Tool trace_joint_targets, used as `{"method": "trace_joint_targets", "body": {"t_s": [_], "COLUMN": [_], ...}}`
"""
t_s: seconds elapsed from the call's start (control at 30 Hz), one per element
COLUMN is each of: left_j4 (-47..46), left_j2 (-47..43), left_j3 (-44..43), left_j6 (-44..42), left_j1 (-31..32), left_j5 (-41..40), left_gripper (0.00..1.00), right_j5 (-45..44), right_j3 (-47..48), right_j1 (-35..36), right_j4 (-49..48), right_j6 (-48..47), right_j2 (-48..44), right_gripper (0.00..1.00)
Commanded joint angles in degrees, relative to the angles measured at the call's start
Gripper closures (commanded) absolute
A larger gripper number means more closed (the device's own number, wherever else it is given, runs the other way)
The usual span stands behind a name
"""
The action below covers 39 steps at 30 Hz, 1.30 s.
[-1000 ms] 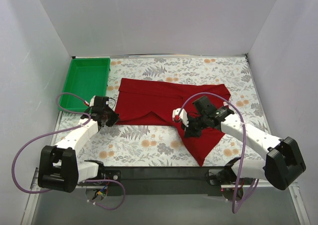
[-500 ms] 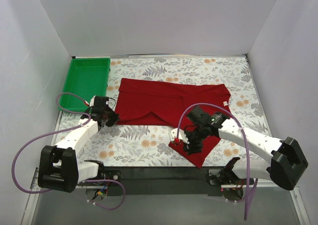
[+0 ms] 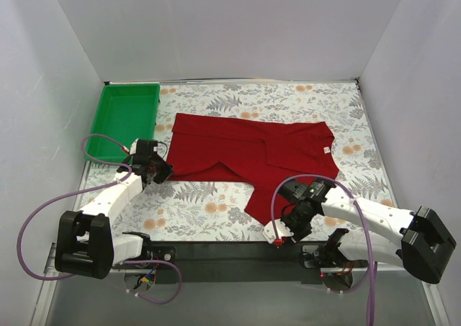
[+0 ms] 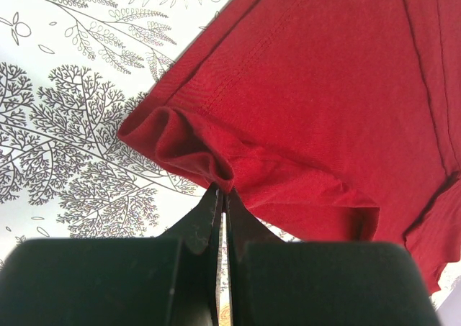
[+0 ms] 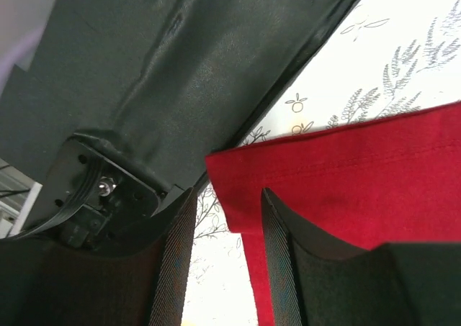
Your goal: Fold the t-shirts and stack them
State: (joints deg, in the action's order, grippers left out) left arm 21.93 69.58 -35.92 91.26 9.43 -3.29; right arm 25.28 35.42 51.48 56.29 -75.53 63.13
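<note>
L fingers point(image 4: 216, 214) clamped on t-shirt point(image 3: 245, 150) edge; R fingers point(image 5: 277, 229) apart, shirt corner between.

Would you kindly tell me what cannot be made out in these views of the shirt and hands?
- Top view: the right hand covers the near corner of the t-shirt.
- Right wrist view: the fingers hide part of the t-shirt.
- Left wrist view: the left hand, shut on a fold, hides the fold's end; the frame crops the t-shirt.
</note>
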Motion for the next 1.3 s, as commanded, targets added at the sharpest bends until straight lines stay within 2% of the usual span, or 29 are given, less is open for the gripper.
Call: {"method": "trace_joint_targets", "body": {"t_s": [0.0, 0.3, 0.6, 0.7, 0.8, 0.93, 1.13, 1.27], "left_j4": [-0.66, -0.75, -0.66, -0.66, -0.66, -0.58, -0.58, -0.49], "left_j2": [-0.76, -0.59, -0.85, -1.38, -1.64, -1.64, -1.73, -2.08], "left_j3": [0.68, 0.77, 0.68, 0.59, 0.68, 0.5, 0.33, 0.06], "left_j6": [-0.56, -0.56, -0.82, -0.82, -0.82, -0.82, -0.74, -0.65], "left_j1": [-0.47, -0.55, -0.64, -0.82, -0.82, -0.91, -0.99, -1.08], "left_j5": [0.39, 0.48, 0.65, 0.74, 0.83, 1.0, 1.18, 1.36], "left_gripper": [1.0, 1.0, 1.0, 1.0, 1.0, 1.0, 1.0, 1.0], "right_j5": [-2.94, -5.76, -11.29, -16.12, -17.28, -13.25, -8.59, -8.84], "right_j3": [-2.19, -6.41, -5.8, -4.31, -1.07, 3.5, 7.03, 7.64], "right_j1": [1.6, 3.1, 3.1, 2.57, 0.03, -4.09, -9.82, -12.63], "right_j4": [-3.81, -10.85, -12.35, -11.47, -7.54, -2.7, -0.83, -0.83], "right_j6": [0.19, 3.45, 7.14, 8.9, 8.47, 6.45, 6.27, 6.53], "right_j2": [0.23, 0.94, -3.1, -5.29, -7.23, -9.6, -12.68, -14.79], "right_gripper": [0.6, 0.63, 0.9, 0.99, 0.99, 0.99, 0.99, 0.99]}}
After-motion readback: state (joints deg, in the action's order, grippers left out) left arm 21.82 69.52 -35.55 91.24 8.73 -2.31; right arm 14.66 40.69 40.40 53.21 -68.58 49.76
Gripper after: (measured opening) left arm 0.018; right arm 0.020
